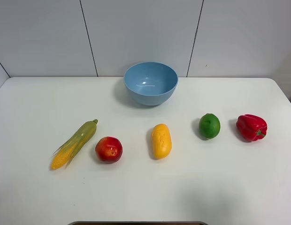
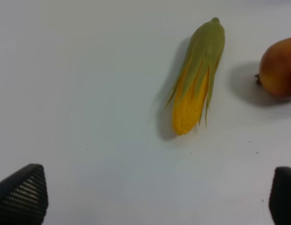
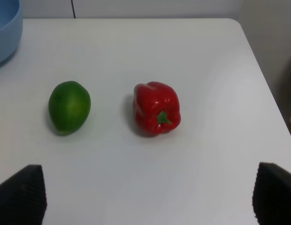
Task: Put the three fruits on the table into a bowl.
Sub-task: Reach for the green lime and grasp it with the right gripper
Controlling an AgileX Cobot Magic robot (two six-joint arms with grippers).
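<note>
The bowl sat on the desk; the mango lay in front of it, the apple front-left, the lime front-right. The left tool and right tool were both spread wide, holding nothing.

exterior high: whole table | wrists: close, each sharing one end

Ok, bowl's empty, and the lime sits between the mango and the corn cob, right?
Not quite. The bowl is empty, but the lime sits between the mango and the red bell pepper, not the corn cob, which lies at the far left beside the apple. The exterior high view shows it.
</note>
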